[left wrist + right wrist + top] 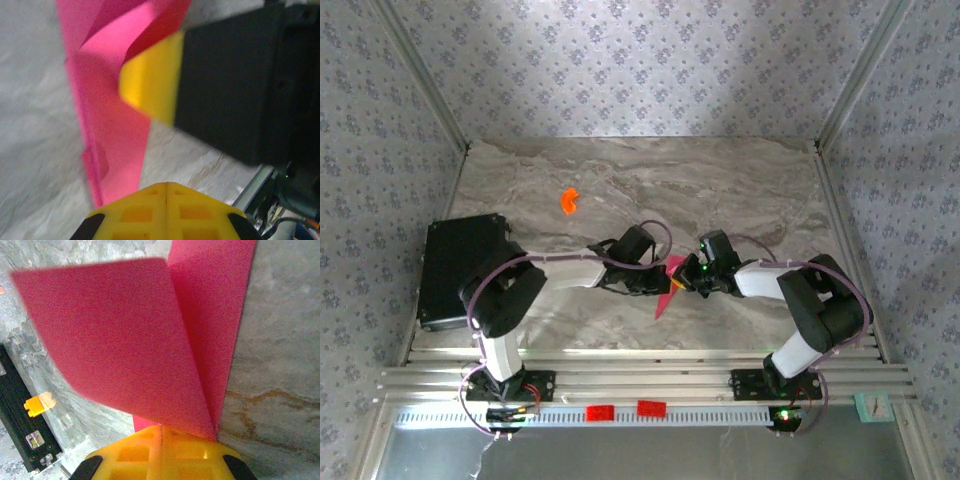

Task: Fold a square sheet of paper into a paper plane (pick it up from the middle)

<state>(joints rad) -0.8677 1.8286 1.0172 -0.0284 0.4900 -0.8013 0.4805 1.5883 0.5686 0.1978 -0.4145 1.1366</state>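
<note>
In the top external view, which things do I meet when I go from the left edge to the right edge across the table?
black box → small orange piece → left gripper → folded pink paper → right gripper

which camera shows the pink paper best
The right wrist view: the pink paper is close and large, one flap curling over a flat strip. The left wrist view shows a long narrow length. The top external view gives just a small sliver.
</note>
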